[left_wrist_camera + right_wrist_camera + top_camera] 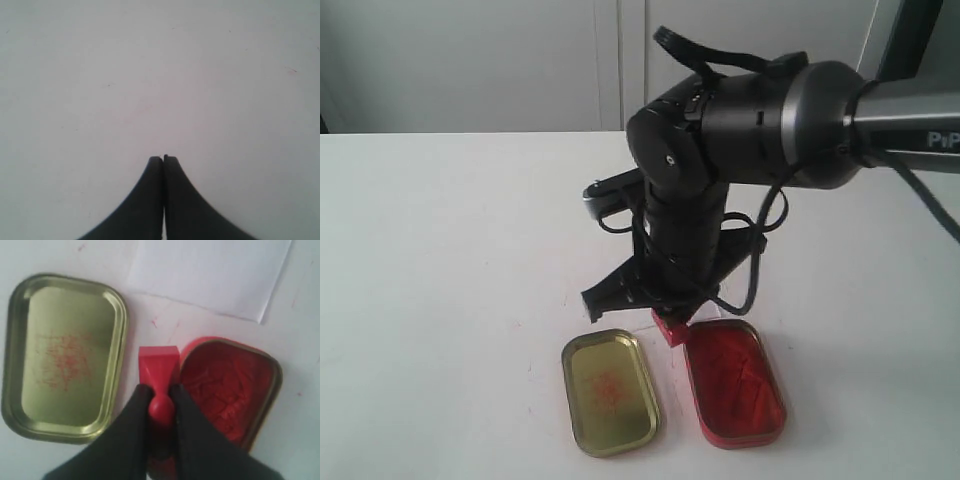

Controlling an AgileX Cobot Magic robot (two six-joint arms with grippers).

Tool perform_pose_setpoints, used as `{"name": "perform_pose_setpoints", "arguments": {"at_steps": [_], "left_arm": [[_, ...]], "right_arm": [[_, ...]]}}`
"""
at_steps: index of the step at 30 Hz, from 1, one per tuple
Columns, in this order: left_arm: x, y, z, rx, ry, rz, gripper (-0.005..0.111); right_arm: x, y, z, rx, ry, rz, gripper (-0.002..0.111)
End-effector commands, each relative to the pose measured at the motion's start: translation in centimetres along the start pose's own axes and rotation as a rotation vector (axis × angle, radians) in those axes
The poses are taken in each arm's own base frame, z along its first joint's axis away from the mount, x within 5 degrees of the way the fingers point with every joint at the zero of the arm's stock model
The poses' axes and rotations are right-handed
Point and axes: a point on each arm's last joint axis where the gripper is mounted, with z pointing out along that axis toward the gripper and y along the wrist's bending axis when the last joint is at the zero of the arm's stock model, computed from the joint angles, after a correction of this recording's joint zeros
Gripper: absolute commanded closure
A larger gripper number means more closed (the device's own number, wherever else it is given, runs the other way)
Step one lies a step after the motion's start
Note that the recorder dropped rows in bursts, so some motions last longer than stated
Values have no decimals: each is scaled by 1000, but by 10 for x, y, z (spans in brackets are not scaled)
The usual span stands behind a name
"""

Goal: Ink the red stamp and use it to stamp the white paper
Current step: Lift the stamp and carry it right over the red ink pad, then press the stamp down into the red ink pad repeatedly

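Note:
My right gripper (160,392) is shut on the knobbed handle of the red stamp (159,365), whose square base pokes out beyond the fingertips. In the exterior view the red stamp (671,326) hangs under the black arm, right at the far left corner of the red ink tin (733,380). The red ink tin (227,387) lies beside the stamp. The white paper (210,272) lies beyond both tins, blank where visible. My left gripper (163,159) is shut and empty over bare table.
A gold tin lid (609,390) with faint red smears lies left of the ink tin; the same gold lid (65,350) shows in the right wrist view. The white table (440,250) stretches wide to the left.

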Motion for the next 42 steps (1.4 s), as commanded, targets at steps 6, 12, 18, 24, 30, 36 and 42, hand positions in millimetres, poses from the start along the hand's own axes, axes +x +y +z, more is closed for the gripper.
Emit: {"name": "perform_pose_setpoints", "arguments": {"at_steps": [6, 12, 18, 24, 30, 36, 42], "left_arm": [[4, 0, 1, 0, 21, 0, 107], [4, 0, 1, 0, 21, 0, 107], [4, 0, 1, 0, 21, 0, 107], [4, 0, 1, 0, 21, 0, 107], [4, 0, 1, 0, 21, 0, 107], [4, 0, 1, 0, 21, 0, 107], [4, 0, 1, 0, 21, 0, 107]], "right_arm": [[36, -43, -13, 10, -19, 64, 108], [44, -52, -9, 22, 11, 59, 108], [43, -52, -7, 30, -7, 48, 108], [39, -55, -7, 59, -49, 19, 108], [37, -53, 10, 65, -18, 11, 108], [34, -52, 26, 75, 10, -3, 108], [32, -61, 29, 78, 0, 52, 108]]}}
